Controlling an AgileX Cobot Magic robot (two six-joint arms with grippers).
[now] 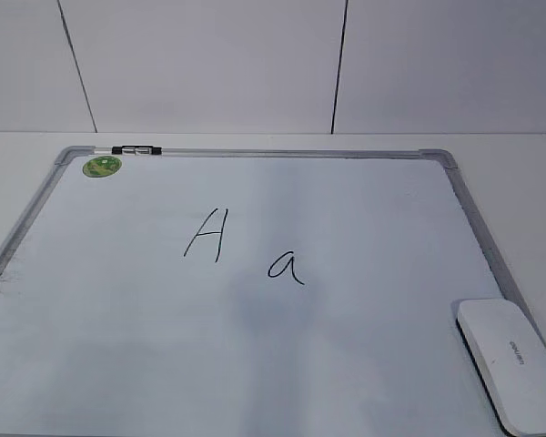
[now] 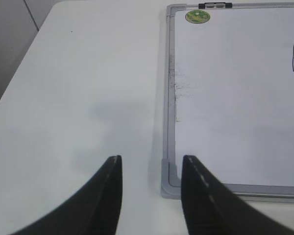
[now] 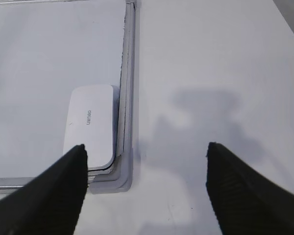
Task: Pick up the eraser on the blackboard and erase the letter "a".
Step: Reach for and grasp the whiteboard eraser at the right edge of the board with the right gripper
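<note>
At the board's (image 1: 36,218) five o'clock corner lies the eraser (image 1: 510,364), ungrasped; my right gripper (image 3: 144,186), jaws spread, must descend leftward.

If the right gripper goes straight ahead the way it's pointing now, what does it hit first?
Probably nothing: the right gripper, open, points along bare table just outside the blackboard frame. Only its left finger lines up with the eraser; height is unclear.

The right tool (image 3: 144,159) hangs wide open above the surface (image 3: 210,58); the eraser (image 3: 90,126) lies in the blackboard's (image 3: 49,54) corner against its frame.
</note>
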